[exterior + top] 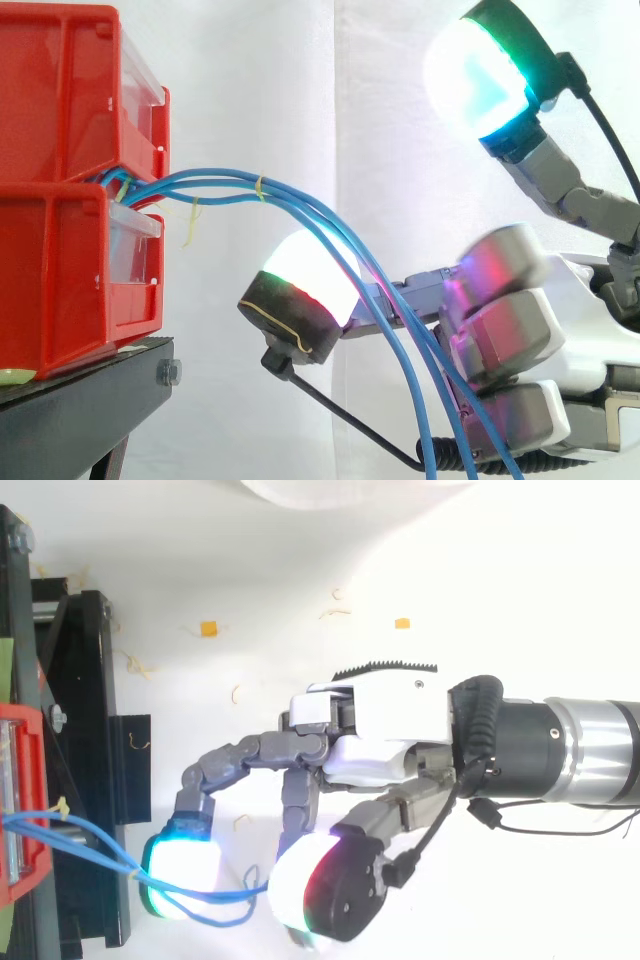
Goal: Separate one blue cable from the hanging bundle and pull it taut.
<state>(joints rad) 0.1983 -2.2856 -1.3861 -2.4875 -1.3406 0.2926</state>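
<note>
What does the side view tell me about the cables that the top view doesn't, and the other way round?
Side view: the blue cables come out between two stacked red bins, arch over, and hang steeply down across the hand.
Top view: the cables run sideways from the bins to the hand, a loose loop of cable curls beside it, and yellow scraps lie scattered about.
Both: the cables run together as a slack bundle, and none has been pulled apart or taut yet.
</note>
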